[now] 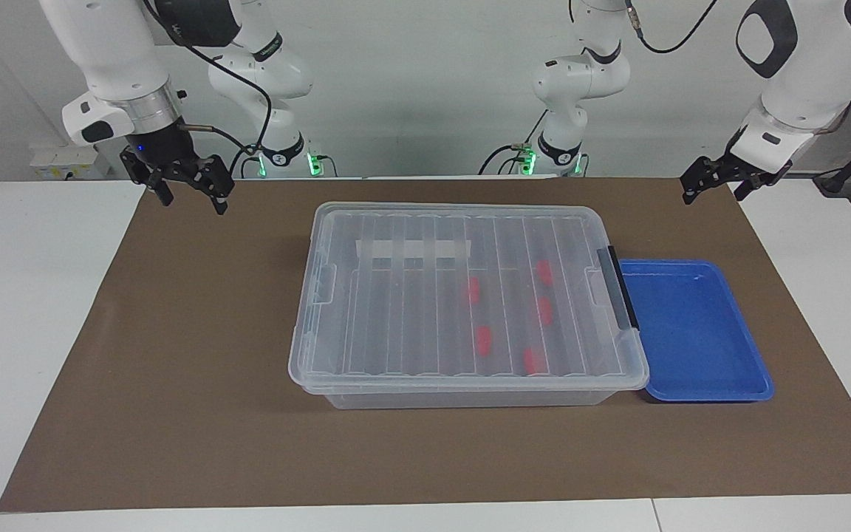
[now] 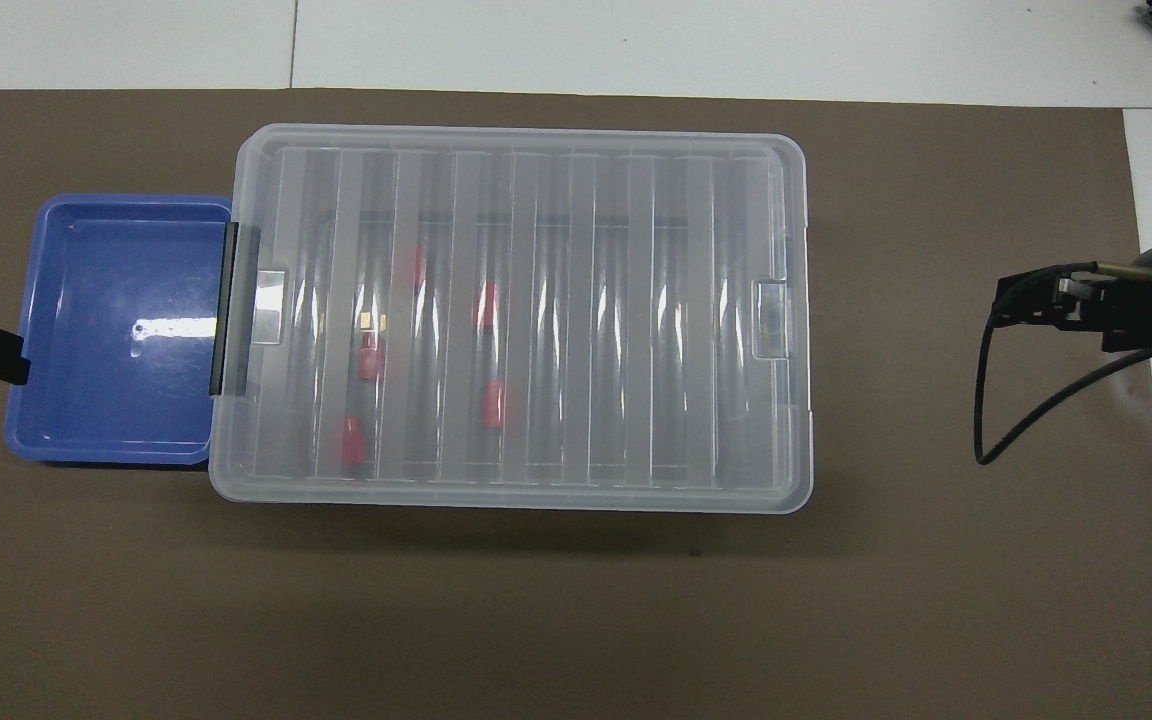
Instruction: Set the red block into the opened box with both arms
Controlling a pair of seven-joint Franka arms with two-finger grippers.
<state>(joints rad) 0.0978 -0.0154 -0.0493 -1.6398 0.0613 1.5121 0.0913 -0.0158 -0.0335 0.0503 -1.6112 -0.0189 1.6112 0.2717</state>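
Both grippers hang empty above your tabletop: the right gripper point(image 1: 189, 193) with fingers spread over the brown mat's point(image 1: 174, 355) corner at the right arm's end, the left gripper point(image 1: 712, 185) likewise parted over the corner at the left arm's end. Your box point(image 1: 462, 295) sits lidded mid-mat, five red blocks point(image 1: 483, 339) visible inside, a blue tray point(image 1: 691, 332) just beside it.

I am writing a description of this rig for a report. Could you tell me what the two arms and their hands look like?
Both arms are white with rounded, glossy shells and dark grey caps at the joints. Each ends in a small black hand: the right hand sits under a silver wrist ring with a small blue light, and a loose black cable loops beside it. The left hand is likewise black. Green lights glow at the bases.
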